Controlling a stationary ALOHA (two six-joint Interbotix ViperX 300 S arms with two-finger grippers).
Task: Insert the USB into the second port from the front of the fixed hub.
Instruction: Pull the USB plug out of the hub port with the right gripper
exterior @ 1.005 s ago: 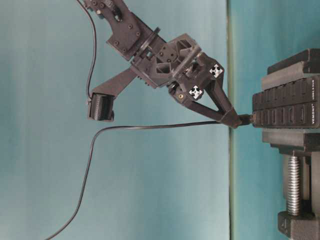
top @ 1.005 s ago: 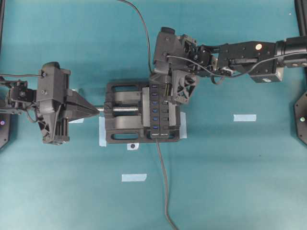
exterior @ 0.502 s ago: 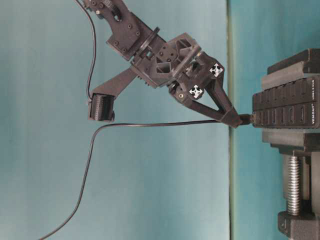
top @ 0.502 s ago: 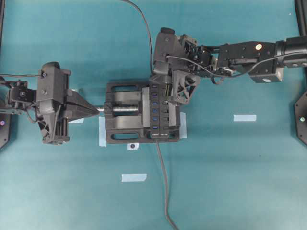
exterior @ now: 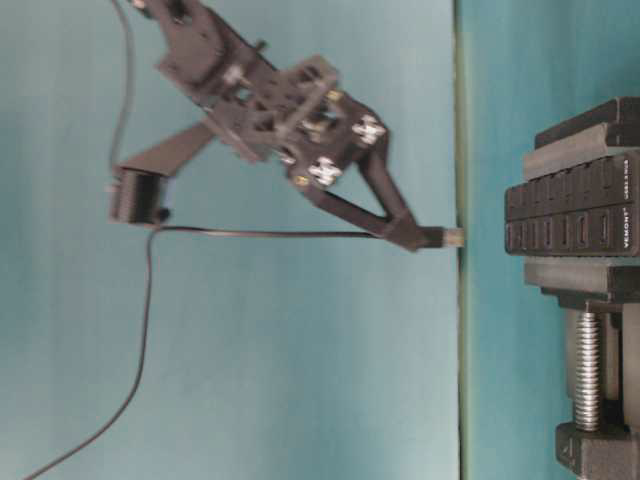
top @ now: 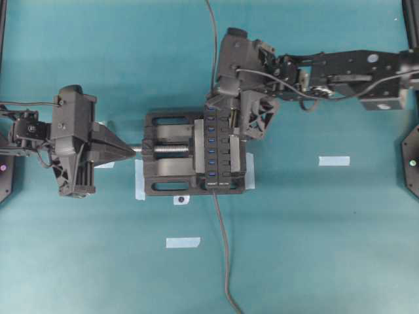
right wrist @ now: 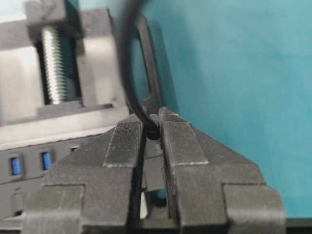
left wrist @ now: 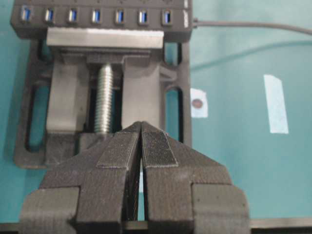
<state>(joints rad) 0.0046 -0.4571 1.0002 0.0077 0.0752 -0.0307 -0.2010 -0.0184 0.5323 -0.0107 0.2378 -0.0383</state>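
One USB (exterior: pixel 440 237) pinched in right gripper (exterior: pixel 412 236).

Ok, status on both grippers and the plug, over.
Right gripper shut on the USB, plug short of the fixed hub, unplugged. Left gripper shut, empty, at the vise screw. Path clear.

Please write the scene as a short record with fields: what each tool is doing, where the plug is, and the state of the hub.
right tool: shut on the plug, cable trailing behind it
plug: in the air, apart from the hub, metal tip pointing toward it, not in any port
hub: clamped in the vise, blue ports in a row; its own cable leaves one end
left tool: shut, holding nothing, pointed at the vise screw
table: teal, with tape marks
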